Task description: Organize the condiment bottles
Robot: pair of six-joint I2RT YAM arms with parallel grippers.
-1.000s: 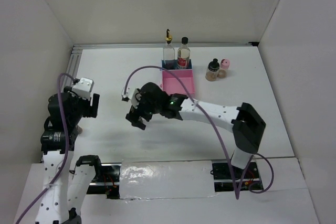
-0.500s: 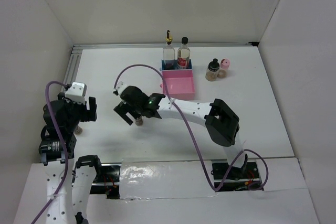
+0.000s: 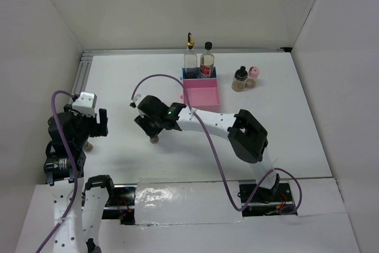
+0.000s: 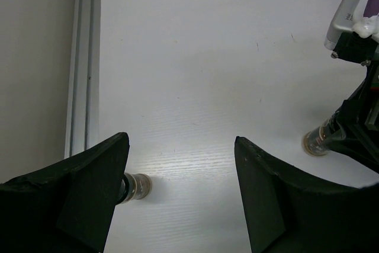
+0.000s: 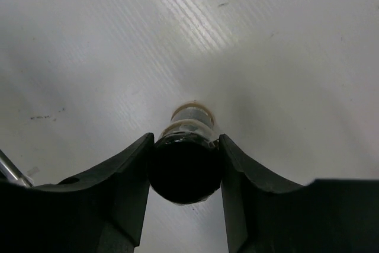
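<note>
My right gripper [image 5: 186, 141] is shut on a small dark-lidded spice jar [image 5: 190, 124] that stands on the white table; both fingers press its black lid. The top view shows this jar [image 3: 154, 139] under the right gripper [image 3: 152, 130], left of centre. My left gripper [image 4: 180, 146] stands open above the table, with a second small spice jar [image 4: 137, 186] half hidden behind its left finger. This jar [image 3: 89, 144] sits at the far left in the top view. Two tall glass bottles [image 3: 190, 58] [image 3: 207, 61] stand in a blue tray [image 3: 199, 76].
A pink tray [image 3: 202, 94] lies just in front of the blue one. Right of the trays stand a dark-lidded jar [image 3: 239, 79] and a pink-capped shaker [image 3: 253, 74]. An aluminium rail [image 4: 83, 57] runs along the table's left edge. White walls enclose the table.
My right gripper came down over the small spice jar and closed on its lid. The left arm lowered slightly early on, then stayed put with its jaws open.
</note>
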